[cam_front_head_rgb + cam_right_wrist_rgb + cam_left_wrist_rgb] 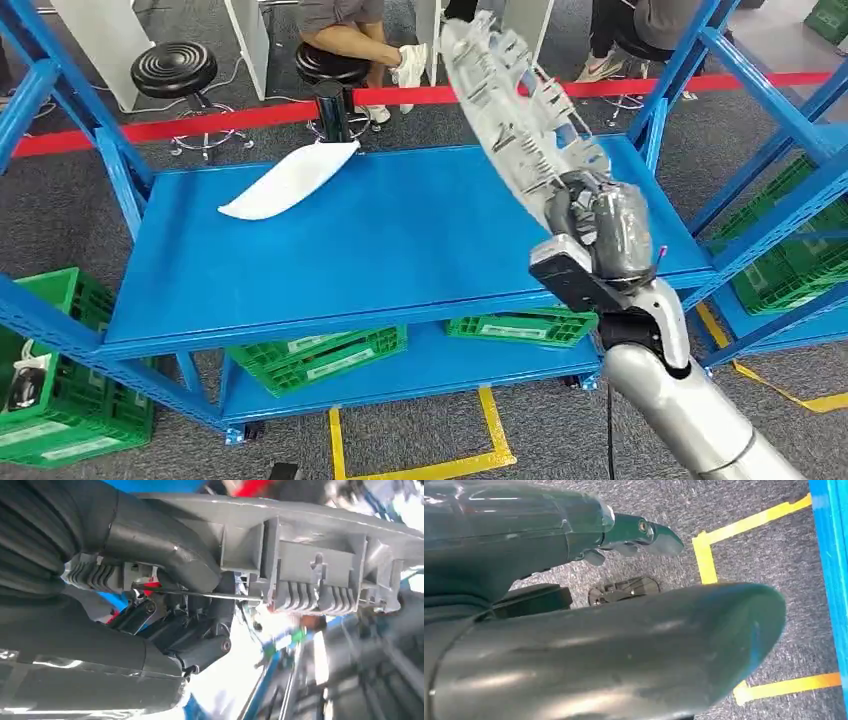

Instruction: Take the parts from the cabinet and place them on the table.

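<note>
Right robot hand [600, 222] grasps grey part [520, 110] above blue table [400, 250], near white part [290, 180].

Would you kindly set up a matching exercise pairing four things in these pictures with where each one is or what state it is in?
Things:
1. grey plastic part
2. white part
3. green crates
4. left hand

Places or states:
A. lying on the blue table top, towards its far left side
B. on the lower shelf under the table top
C. held up above the table by the right hand
D. holding nothing, hanging over grey carpet with yellow tape lines

Pairs: 1-C, 2-A, 3-B, 4-D
</note>
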`<action>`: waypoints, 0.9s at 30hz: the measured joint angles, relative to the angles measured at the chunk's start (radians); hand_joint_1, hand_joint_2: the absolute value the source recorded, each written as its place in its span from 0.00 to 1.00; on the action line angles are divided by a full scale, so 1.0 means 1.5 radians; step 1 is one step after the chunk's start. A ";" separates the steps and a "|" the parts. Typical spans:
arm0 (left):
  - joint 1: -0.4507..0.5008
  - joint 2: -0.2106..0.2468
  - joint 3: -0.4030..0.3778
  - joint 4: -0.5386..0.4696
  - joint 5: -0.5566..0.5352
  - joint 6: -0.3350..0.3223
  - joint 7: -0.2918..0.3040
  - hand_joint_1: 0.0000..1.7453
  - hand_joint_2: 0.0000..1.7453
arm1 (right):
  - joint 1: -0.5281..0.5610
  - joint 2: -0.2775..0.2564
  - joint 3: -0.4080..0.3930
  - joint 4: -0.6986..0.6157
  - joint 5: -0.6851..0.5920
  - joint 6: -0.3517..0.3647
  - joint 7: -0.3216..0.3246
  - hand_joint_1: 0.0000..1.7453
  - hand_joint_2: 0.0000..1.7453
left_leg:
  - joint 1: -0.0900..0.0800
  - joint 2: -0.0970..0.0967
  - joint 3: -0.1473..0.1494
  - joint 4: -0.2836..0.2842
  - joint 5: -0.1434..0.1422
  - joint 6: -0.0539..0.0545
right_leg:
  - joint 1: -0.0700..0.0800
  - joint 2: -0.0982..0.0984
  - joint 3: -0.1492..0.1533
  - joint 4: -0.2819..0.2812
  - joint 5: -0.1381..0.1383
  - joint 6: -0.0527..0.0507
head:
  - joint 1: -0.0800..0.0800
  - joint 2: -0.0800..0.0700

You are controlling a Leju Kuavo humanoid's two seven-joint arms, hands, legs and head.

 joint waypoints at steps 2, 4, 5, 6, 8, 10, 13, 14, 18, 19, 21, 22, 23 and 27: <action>0.000 -0.001 -0.001 0.000 0.001 0.000 0.002 0.00 0.00 | 0.022 0.002 -0.024 -0.028 -0.008 -0.027 -0.016 1.00 1.00 | 0.000 0.000 0.000 0.000 0.000 0.000 | 0.000 0.000 0.000 0.000 -0.001 0.001 | 0.000 0.000; 0.000 -0.001 -0.005 0.000 0.002 0.001 0.004 0.00 0.00 | 0.042 0.007 -0.046 -0.060 -0.016 -0.044 -0.028 1.00 1.00 | 0.000 0.000 0.000 0.000 0.000 0.000 | 0.000 0.000 0.000 0.000 -0.001 0.001 | 0.000 0.000; 0.000 -0.001 -0.006 0.000 0.002 0.001 0.005 0.00 0.00 | 0.050 0.009 -0.056 -0.075 -0.020 -0.053 -0.037 1.00 1.00 | 0.000 0.000 0.000 0.000 0.000 0.000 | 0.000 0.000 0.000 0.000 -0.001 0.001 | 0.000 0.000; 0.000 -0.001 -0.006 0.000 0.003 0.001 0.006 0.00 0.00 | 0.056 0.011 -0.062 -0.088 -0.021 -0.059 -0.041 1.00 1.00 | 0.000 0.000 0.000 0.000 0.000 0.000 | 0.000 0.000 0.000 0.000 -0.001 0.001 | 0.000 0.000; 0.000 -0.001 -0.006 0.000 0.007 0.002 0.006 0.00 0.00 | 0.070 0.016 -0.076 -0.117 -0.037 -0.069 -0.061 1.00 1.00 | 0.000 0.001 0.000 0.000 0.000 0.000 | 0.000 0.000 0.000 0.000 -0.001 0.001 | 0.000 0.000; 0.000 -0.001 -0.006 0.000 0.010 0.004 0.006 0.00 0.00 | 0.083 0.023 -0.079 -0.150 -0.062 -0.077 -0.092 1.00 1.00 | 0.000 0.002 0.000 0.000 0.000 0.000 | 0.000 0.000 0.000 0.000 -0.001 0.001 | 0.001 0.000; 0.000 -0.001 -0.006 0.000 0.011 0.004 0.006 0.00 0.00 | 0.095 0.033 -0.086 -0.193 -0.066 -0.077 -0.102 1.00 1.00 | 0.000 0.003 0.000 0.000 0.000 0.000 | 0.000 0.001 0.000 0.000 -0.001 0.001 | -0.001 0.000; 0.000 -0.001 -0.006 0.000 0.011 0.004 0.006 0.00 0.00 | 0.097 0.035 -0.087 -0.204 -0.066 -0.077 -0.102 1.00 1.00 | 0.000 0.003 0.000 0.000 0.000 0.000 | 0.000 0.001 0.000 0.000 -0.001 0.001 | -0.001 0.000; 0.000 -0.001 -0.006 0.000 0.012 0.004 0.006 0.00 0.00 | 0.103 0.040 -0.090 -0.235 -0.068 -0.077 -0.102 1.00 1.00 | 0.000 0.005 0.001 0.000 0.000 0.000 | 0.000 0.001 0.000 0.000 -0.001 0.001 | -0.001 0.000; 0.000 -0.001 -0.006 0.000 0.012 0.004 0.006 0.00 0.00 | 0.103 0.041 -0.090 -0.241 -0.068 -0.078 -0.102 1.00 1.00 | 0.000 0.005 0.001 0.000 0.000 0.000 | 0.000 0.001 0.000 0.000 -0.001 0.001 | -0.001 0.000; 0.000 -0.001 -0.006 0.000 0.012 0.004 0.006 0.00 0.00 | 0.106 0.044 -0.090 -0.251 -0.068 -0.078 -0.102 1.00 1.00 | 0.000 0.006 0.001 0.000 0.000 0.000 | 0.000 0.002 0.000 0.000 -0.001 0.001 | -0.001 0.000; 0.000 -0.001 -0.006 0.000 0.012 0.004 0.006 0.00 0.00 | 0.108 0.045 -0.091 -0.254 -0.068 -0.078 -0.102 1.00 1.00 | 0.000 0.006 0.001 0.000 0.000 0.000 | 0.000 0.002 0.000 0.000 -0.001 0.001 | -0.001 0.000; 0.000 -0.001 -0.006 0.000 0.012 0.004 0.006 0.00 0.00 | 0.109 0.046 -0.092 -0.258 -0.069 -0.078 -0.102 1.00 1.00 | 0.000 0.006 0.001 0.000 0.000 0.000 | 0.000 0.002 0.000 0.000 -0.001 0.001 | -0.001 0.000; 0.000 -0.001 -0.006 0.000 0.012 0.004 0.006 0.00 0.00 | 0.111 0.050 -0.095 -0.267 -0.069 -0.079 -0.102 1.00 1.00 | 0.000 0.006 0.001 0.000 0.000 0.000 | 0.000 0.002 0.000 0.000 -0.001 0.001 | -0.001 0.000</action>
